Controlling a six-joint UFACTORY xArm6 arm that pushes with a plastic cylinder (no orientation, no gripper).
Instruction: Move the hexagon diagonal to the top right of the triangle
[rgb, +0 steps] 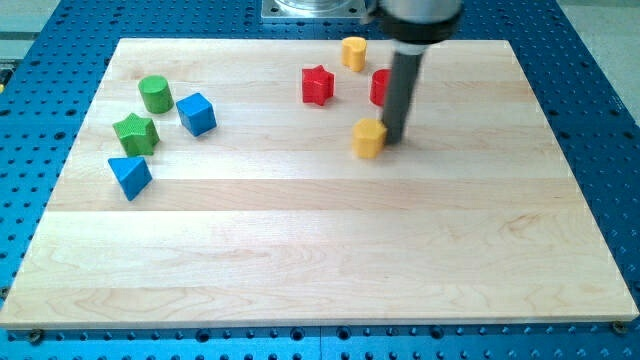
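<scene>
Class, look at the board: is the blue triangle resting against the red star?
No. The blue triangle lies far at the view's left, the red star near the top.

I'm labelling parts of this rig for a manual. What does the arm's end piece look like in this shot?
My end piece is a straight, smooth, dark grey rod hanging from a wider dark cylindrical mount at the view's top. It narrows to nothing special at my tip: plain and blunt. No cables, markings or labels show. A metal base plate sits behind the board.
</scene>
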